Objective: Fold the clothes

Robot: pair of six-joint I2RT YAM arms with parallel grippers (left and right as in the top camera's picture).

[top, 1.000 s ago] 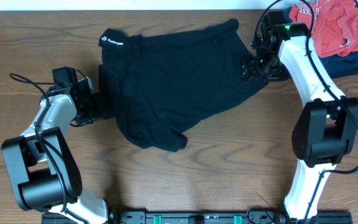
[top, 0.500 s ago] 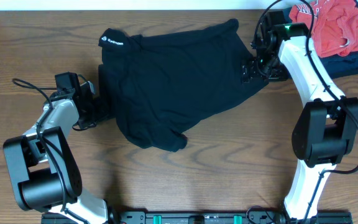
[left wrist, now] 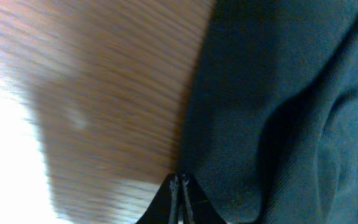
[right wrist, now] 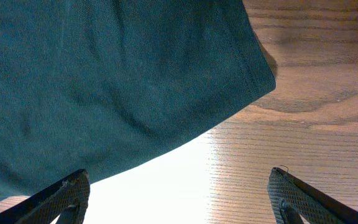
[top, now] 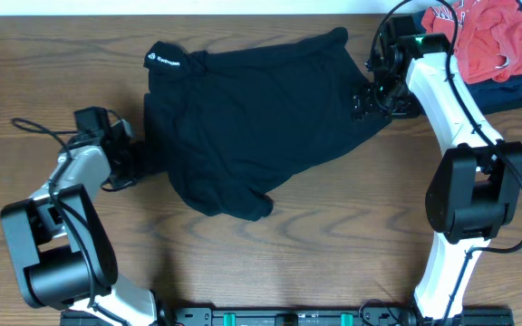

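The clothes [top: 252,127] are lying rumpled on the wooden table [top: 315,244], with the white logo at their top-left corner. The left gripper [top: 141,156] is sitting at their left edge, jaws pressed together — I cannot tell whether fabric is caught. The right gripper [top: 362,98] is hovering over their right edge — spread wide, gripping nothing.

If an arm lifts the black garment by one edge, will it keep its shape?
Probably not: the black garment lies in soft wrinkles, so it should droop. Its thin knit suggests little weight. It may drag across the wooden table.
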